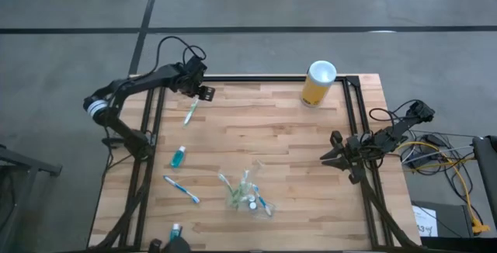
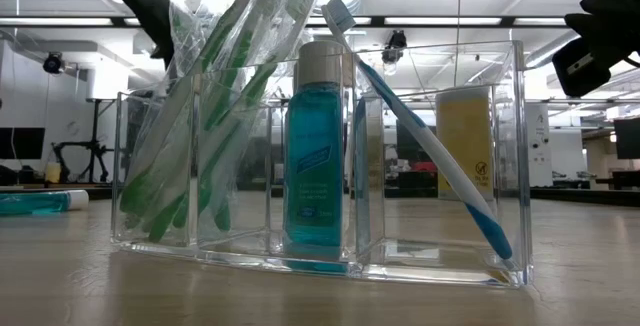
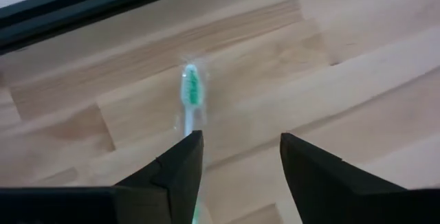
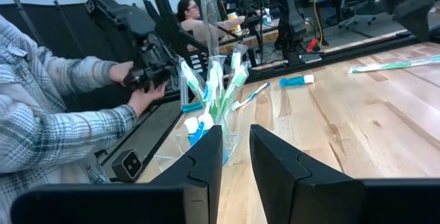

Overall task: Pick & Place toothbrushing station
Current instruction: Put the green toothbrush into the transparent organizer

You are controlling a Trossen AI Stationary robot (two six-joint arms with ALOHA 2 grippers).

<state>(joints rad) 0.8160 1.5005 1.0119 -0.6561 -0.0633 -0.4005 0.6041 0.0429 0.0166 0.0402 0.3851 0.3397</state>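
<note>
- The clear plastic organiser [image 1: 247, 192] stands near the front middle of the wooden table [image 1: 272, 129]; the low view shows it as a see-through box [image 2: 320, 156] split into compartments.
- Wrapped green toothbrushes [image 2: 215, 86] lean in its left-hand compartments in the low view, a teal white-capped bottle [image 2: 315, 146] stands upright in the middle one, and a white-blue toothbrush [image 2: 420, 131] leans across the right-hand one.
- A white-green toothbrush [image 1: 190, 113] lies loose on the table near the back left corner, just in front of the left gripper [image 1: 203, 92].
- The left gripper hovers above that brush with its jaws spread apart and empty; in the left wrist view the brush [image 3: 190, 97] lies on the wood, running under one dark finger [image 3: 180, 162].
- A teal tube [image 1: 178, 157] lies further forward on the left, a blue-white toothbrush [image 1: 181, 188] lies in front of it, and another tube [image 1: 175, 230] lies at the front edge.
- The right gripper [image 1: 331, 154] waits at the right side of the table, its jaws a narrow gap apart and holding nothing.
- A tall yellow cylinder [image 1: 318, 83] with a white top stands at the back right.
- A person in a plaid sleeve [image 4: 48, 124] shows beyond the table in the right wrist view.
</note>
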